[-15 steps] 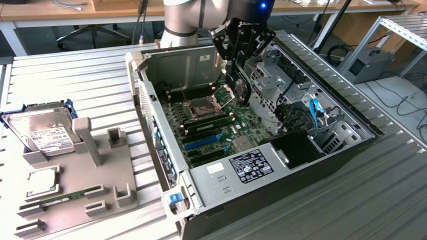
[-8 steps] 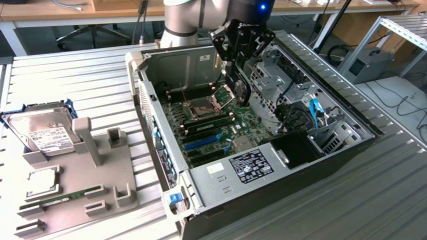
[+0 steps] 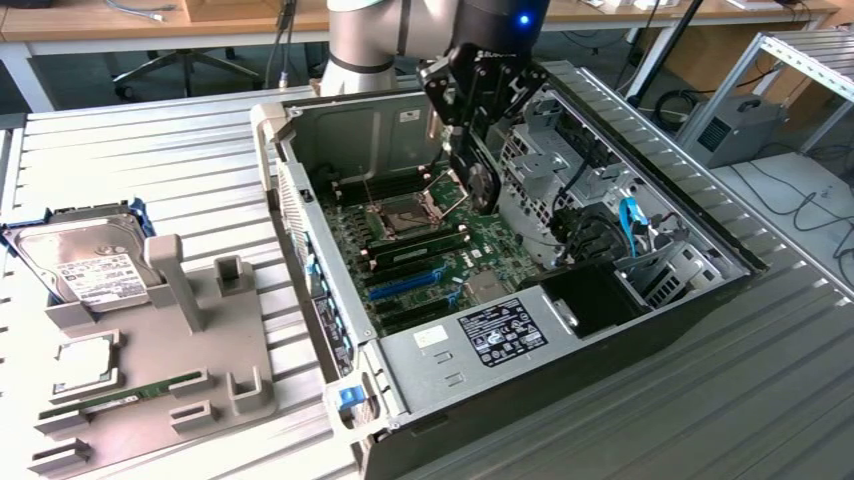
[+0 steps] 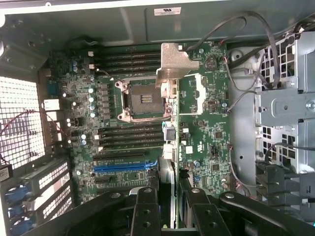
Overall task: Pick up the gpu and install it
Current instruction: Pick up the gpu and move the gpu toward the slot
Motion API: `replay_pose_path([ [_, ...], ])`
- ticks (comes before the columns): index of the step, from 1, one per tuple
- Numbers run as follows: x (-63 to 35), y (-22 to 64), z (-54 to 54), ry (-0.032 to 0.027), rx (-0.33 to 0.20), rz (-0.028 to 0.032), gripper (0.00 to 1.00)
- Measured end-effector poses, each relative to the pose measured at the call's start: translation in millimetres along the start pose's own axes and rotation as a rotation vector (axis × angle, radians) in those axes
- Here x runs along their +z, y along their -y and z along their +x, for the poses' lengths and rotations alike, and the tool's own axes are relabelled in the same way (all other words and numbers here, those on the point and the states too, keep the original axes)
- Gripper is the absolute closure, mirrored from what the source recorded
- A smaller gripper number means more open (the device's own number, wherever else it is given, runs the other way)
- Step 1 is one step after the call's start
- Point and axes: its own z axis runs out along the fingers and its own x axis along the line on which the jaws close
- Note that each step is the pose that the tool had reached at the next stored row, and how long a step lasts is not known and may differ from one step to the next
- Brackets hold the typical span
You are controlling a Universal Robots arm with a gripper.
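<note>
My gripper [image 3: 470, 150] hangs inside the open computer case [image 3: 400, 395], shut on the gpu [image 3: 481, 185]. The gpu is a dark card with a round fan face, held on edge above the green motherboard [image 3: 434, 255]. In the wrist view the card [image 4: 170, 172] runs edge-on between my two black fingers [image 4: 146, 211]. Its silver end bracket [image 4: 174, 61] is at the far end, over the area beside the CPU socket [image 4: 140, 101]. The blue expansion slot [image 4: 125, 166] lies on the board beside the card's line, apart from it.
A grey holder tray [image 3: 200, 370] at the exterior view's left carries a silver hard drive [image 3: 94, 265], a square chip [image 3: 83, 362] and a green memory stick [image 3: 127, 392]. Cables and a drive cage [image 3: 601, 225] crowd the case's right side. A labelled metal box [image 3: 494, 330] sits at its near end.
</note>
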Motion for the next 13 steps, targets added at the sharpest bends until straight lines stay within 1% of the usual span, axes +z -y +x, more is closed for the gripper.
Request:
replay_pose_path([
  [13, 5.6, -0.1, 0.1, 0.0000, 0.000, 0.0000, 0.74],
])
